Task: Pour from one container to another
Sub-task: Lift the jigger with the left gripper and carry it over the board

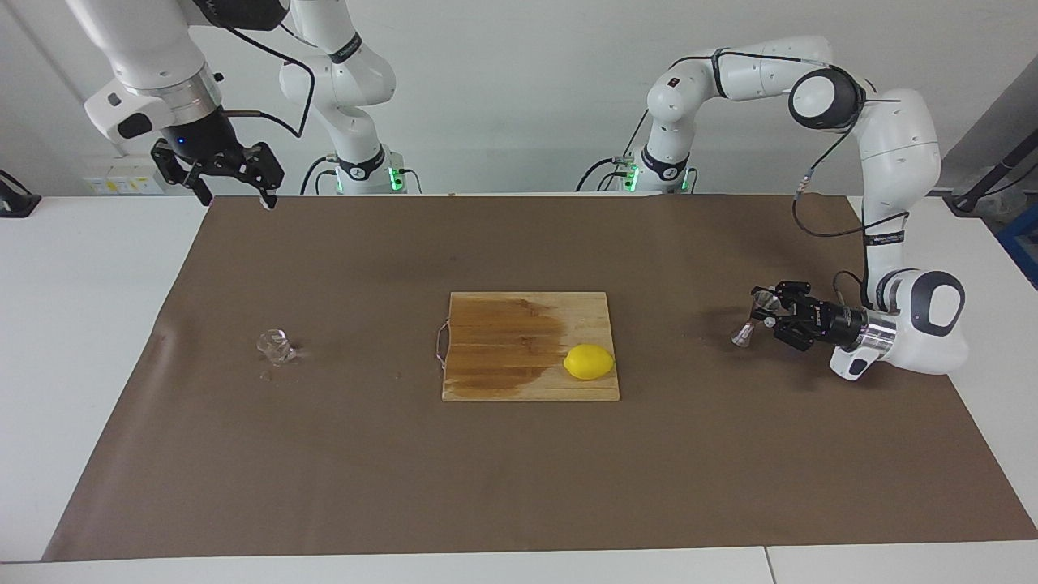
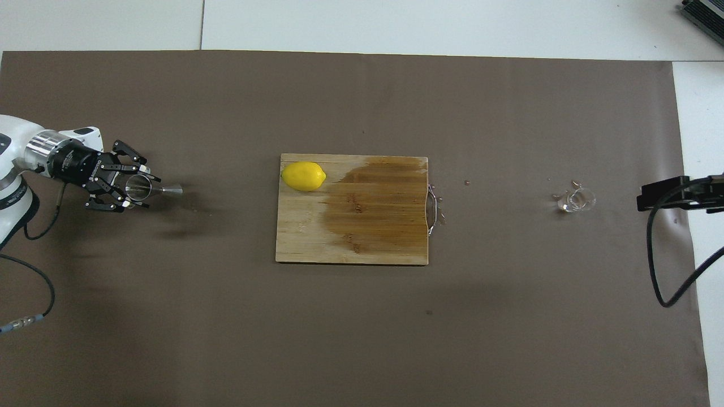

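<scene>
A cutting board lies mid-tabletop with a lemon at its corner. The left gripper pinches the metal jigger, tilted, above the tabletop's left-arm end. The right gripper, spread, hangs over the tabletop's right-arm edge, well apart from the glass cup standing toward the right arm's end.

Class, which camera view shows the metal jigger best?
The overhead view: the jigger, gripped in the left pincer, shows its open cup and narrow waist. The facing view shows it smaller, its upper cone partly hidden by the pincer.
</scene>
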Motion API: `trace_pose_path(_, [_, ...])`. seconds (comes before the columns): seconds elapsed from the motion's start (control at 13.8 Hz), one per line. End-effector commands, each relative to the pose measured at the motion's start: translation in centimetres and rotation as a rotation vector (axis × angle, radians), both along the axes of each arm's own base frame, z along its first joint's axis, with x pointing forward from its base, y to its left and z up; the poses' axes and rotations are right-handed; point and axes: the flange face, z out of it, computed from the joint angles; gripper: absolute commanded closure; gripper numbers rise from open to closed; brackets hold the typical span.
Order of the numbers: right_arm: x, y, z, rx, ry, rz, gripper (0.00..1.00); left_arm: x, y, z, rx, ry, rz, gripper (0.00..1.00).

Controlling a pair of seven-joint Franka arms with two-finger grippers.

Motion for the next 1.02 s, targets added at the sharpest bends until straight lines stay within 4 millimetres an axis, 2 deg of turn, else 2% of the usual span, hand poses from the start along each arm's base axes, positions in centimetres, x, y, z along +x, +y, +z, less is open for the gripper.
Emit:
trace_pose_path(0.0, [-0.5,-0.1,0.4,0.018,-0.009,0.000,0.00,1.6,-4.7,3.7,0.010,-0.014,-0.013,0.64])
trace_pose_path(0.15, [-0.5,-0.1,0.4,0.018,-0.011,0.000,0.00,2.5,-8.5,5.7,0.022,0.017,-0.008,0.64])
trace_pose_path(0.36, [-0.5,-0.1,0.4,0.018,-0.009,0.000,0.00,3.2,-14.5,7.5,0.047,0.048,-0.012,0.64])
trace_pose_path(0.58, [-0.5,-0.1,0.4,0.018,-0.009,0.001,0.00,3.0,-21.3,8.4,0.103,0.096,-0.018,0.64])
trace_pose_path(0.73, [-0.5,-0.1,0.4,0.018,-0.009,0.001,0.00,2.2,-26.8,8.6,0.120,0.143,-0.030,0.65])
trace_pose_path(0.87, [-0.5,-0.1,0.3,0.018,-0.008,0.001,0.00,1.1,-31.5,8.4,0.126,0.154,-0.045,0.65])
trace_pose_path(0.94, [-0.5,-0.1,0.4,0.018,-0.009,0.001,0.00,0.7,-33.2,8.0,0.132,0.156,-0.036,0.65])
